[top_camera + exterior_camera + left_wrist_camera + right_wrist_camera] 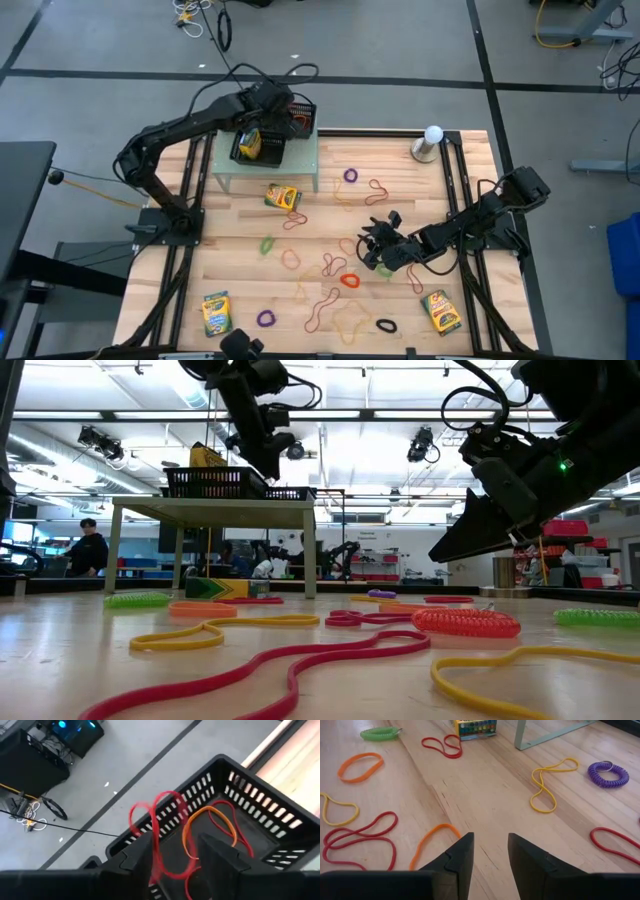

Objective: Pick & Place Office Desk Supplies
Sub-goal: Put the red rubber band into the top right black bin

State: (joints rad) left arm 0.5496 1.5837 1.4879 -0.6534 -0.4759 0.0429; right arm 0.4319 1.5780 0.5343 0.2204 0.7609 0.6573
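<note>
High view: the left gripper [277, 103] hangs over the black trays [300, 120] on a small pale stand [300, 165] at the counter's [230, 265] far edge; one crayon box [250, 142] stands in the nearer tray. Another box [282, 197] lies just before the stand, two more by the near corners [216, 314] [441, 311]. Bands are scattered across the middle, among them a purple loop [267, 319] and a black one [386, 325]. The right gripper [375, 248] sits low over the bands right of centre. A ball-topped stand [429, 143] is at the far right.

Low view: a red band [290, 665] and yellow bands [215, 632] lie nearest; the left arm [250, 410] reaches down to a tray [215, 482] on the stand.

Left wrist view: jaws parted; a red band [157, 820] hangs at the left finger [137, 857], in the air before the tray's rim [215, 762]; whether it is gripped cannot be told. An orange band [192, 827] lies inside.

Right wrist view: jaws narrowly parted, holding nothing, above bare wood; an orange band [427, 845] lies just beside the finger [460, 855].
</note>
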